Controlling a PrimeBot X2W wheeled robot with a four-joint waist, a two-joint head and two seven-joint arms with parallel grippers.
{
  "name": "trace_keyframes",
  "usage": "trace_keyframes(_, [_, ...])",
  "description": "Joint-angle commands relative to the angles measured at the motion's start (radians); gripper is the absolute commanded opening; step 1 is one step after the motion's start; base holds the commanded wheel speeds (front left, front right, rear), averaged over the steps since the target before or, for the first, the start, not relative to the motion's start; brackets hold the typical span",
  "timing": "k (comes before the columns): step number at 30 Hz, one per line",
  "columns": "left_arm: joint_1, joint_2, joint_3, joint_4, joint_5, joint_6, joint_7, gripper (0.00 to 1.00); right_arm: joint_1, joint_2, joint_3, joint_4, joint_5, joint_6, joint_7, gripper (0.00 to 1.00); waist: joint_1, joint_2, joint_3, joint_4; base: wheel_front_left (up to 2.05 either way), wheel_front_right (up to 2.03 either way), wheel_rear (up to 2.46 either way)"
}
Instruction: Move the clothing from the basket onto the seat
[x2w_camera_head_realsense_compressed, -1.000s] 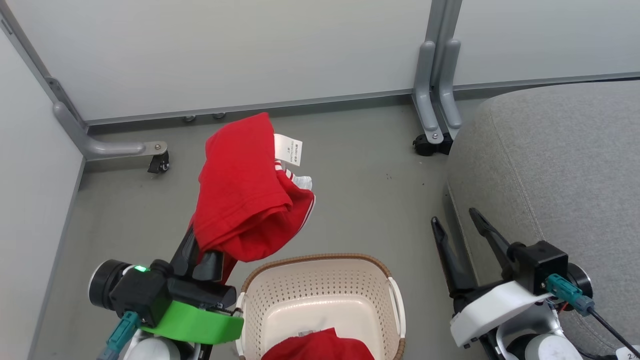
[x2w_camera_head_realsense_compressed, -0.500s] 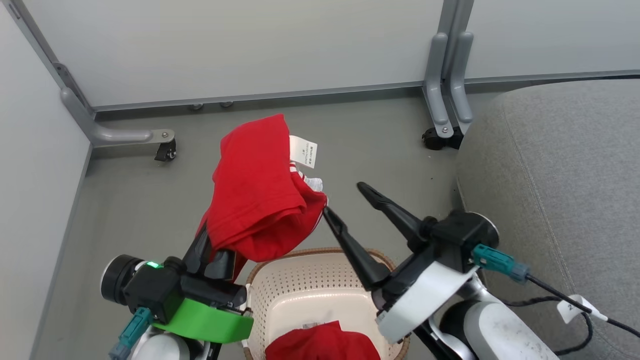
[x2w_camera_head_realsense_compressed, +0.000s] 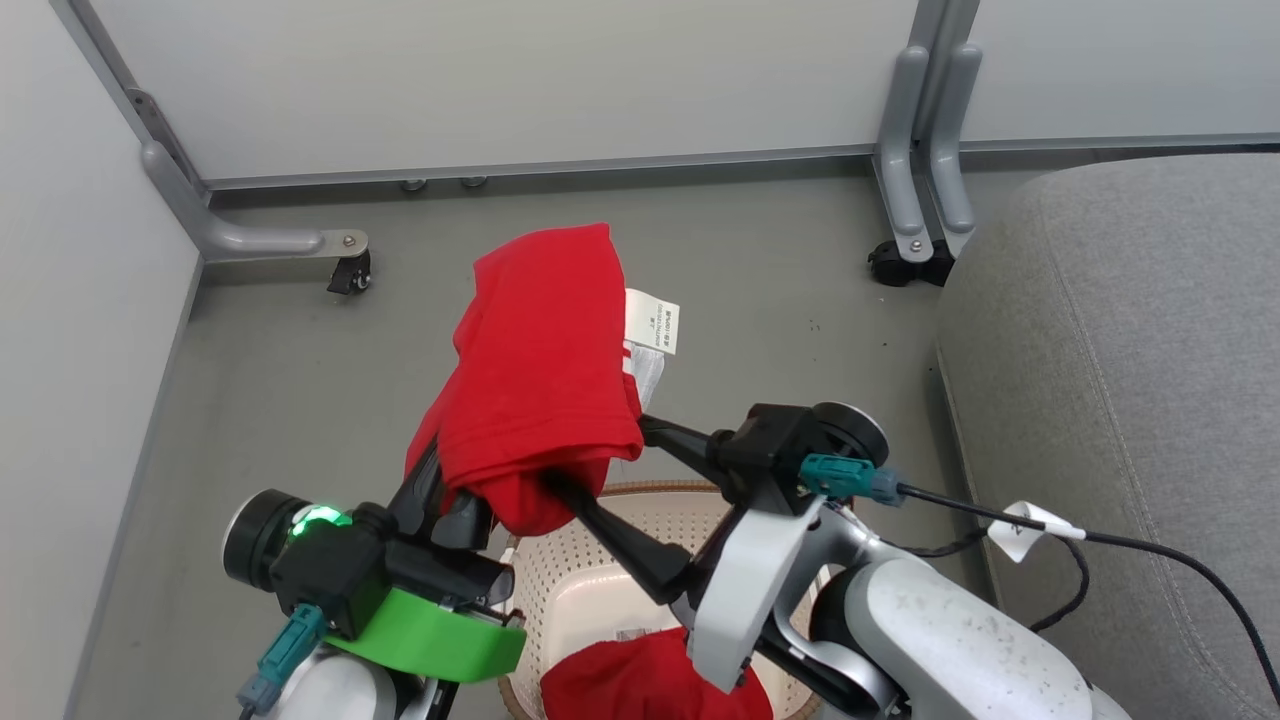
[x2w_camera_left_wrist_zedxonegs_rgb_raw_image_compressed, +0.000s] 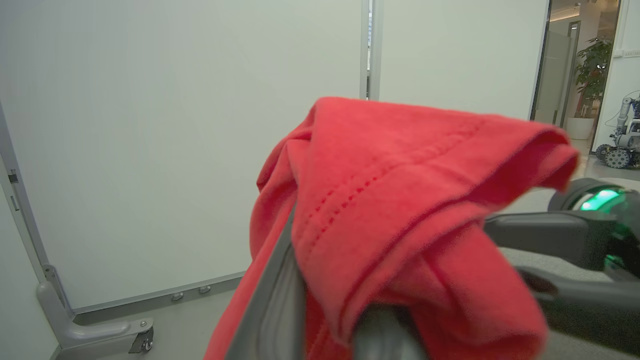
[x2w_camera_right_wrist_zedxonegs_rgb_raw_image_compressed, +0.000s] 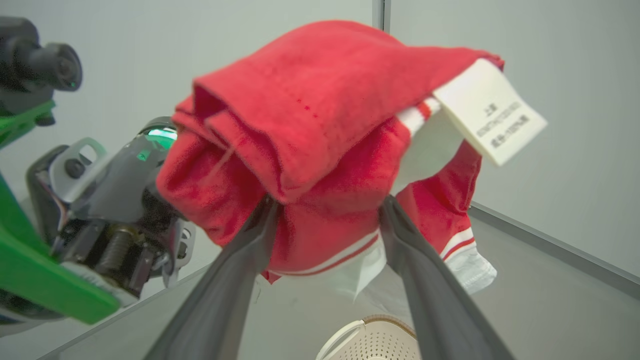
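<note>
Left gripper (x2w_camera_head_realsense_compressed: 447, 500), at the lower left of the head view, is clamped tight on a red shirt (x2w_camera_head_realsense_compressed: 540, 370), which drapes over its dark fingers and stands up toward the middle of the frame, well clear of the floor (x2w_camera_head_realsense_compressed: 300, 400). Reaching in from the lower right, the right gripper (x2w_camera_head_realsense_compressed: 600, 455) has its jaws spread wide to either side of the shirt's lower bunch. In the right wrist view the two finger ends disappear behind the cloth, and it cannot be told whether they press on it.

Along the right edge of the head view lies the grey seat (x2w_camera_head_realsense_compressed: 1130, 380), with no clothing on it. Pale partition panels (x2w_camera_head_realsense_compressed: 500, 80) run across the top and down the left side, carried on grey feet (x2w_camera_head_realsense_compressed: 925, 150) with black casters (x2w_camera_head_realsense_compressed: 350, 275).

At bottom centre, partly behind the right arm, sits the cream perforated basket (x2w_camera_head_realsense_compressed: 540, 570) with its brown rim. A second red garment (x2w_camera_head_realsense_compressed: 640, 680) lies inside it at the very bottom edge of the frame.

A green band (x2w_camera_head_realsense_compressed: 430, 635) rings the left wrist. A black cable (x2w_camera_head_realsense_compressed: 1100, 540) trails from the right wrist across the seat's lower corner. A white care label (x2w_camera_head_realsense_compressed: 652, 322) juts from the shirt's right side, just above a patch of white striped fabric.
</note>
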Motion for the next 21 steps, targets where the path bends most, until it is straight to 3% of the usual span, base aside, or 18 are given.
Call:
trace_keyframes(1, [-0.019, 0.006, -0.001, -0.003, -0.005, -0.001, -0.002, 0.0, -0.021, 0.005, 0.023, 0.019, 0.018, 0.0, 0.001, 1.0, 0.0, 0.0, 0.001, 0.004, 0.0, 0.0, 0.0])
trace_keyframes(10, [-0.022, 0.003, -0.028, -0.005, -0.015, -0.005, 0.0, 0.0, -0.107, 0.065, 0.137, 0.18, 0.061, 0.0, -0.067, 1.0, 0.0, 0.0, 0.0, 0.015, 0.0, 0.0, 0.0])
trace_keyframes(15, [-0.022, 0.003, -0.034, -0.004, -0.024, -0.005, -0.001, 0.0, -0.139, 0.088, 0.156, 0.262, 0.06, 0.0, -0.115, 1.0, 0.0, 0.0, -0.004, 0.018, 0.0, 0.0, 0.0])
trace_keyframes(16, [-0.022, 0.003, -0.035, -0.004, -0.026, -0.005, -0.001, 0.0, -0.144, 0.092, 0.163, 0.278, 0.058, 0.0, -0.125, 0.96, 0.0, 0.0, -0.004, 0.018, 0.0, 0.0, 0.0])
trace_keyframes(21, [-0.02, 0.004, -0.04, -0.003, -0.029, -0.004, -0.001, 0.0, -0.166, 0.107, 0.171, 0.329, 0.045, 0.0, -0.194, 1.0, 0.0, 0.0, -0.008, 0.02, 0.0, 0.0, 0.0])
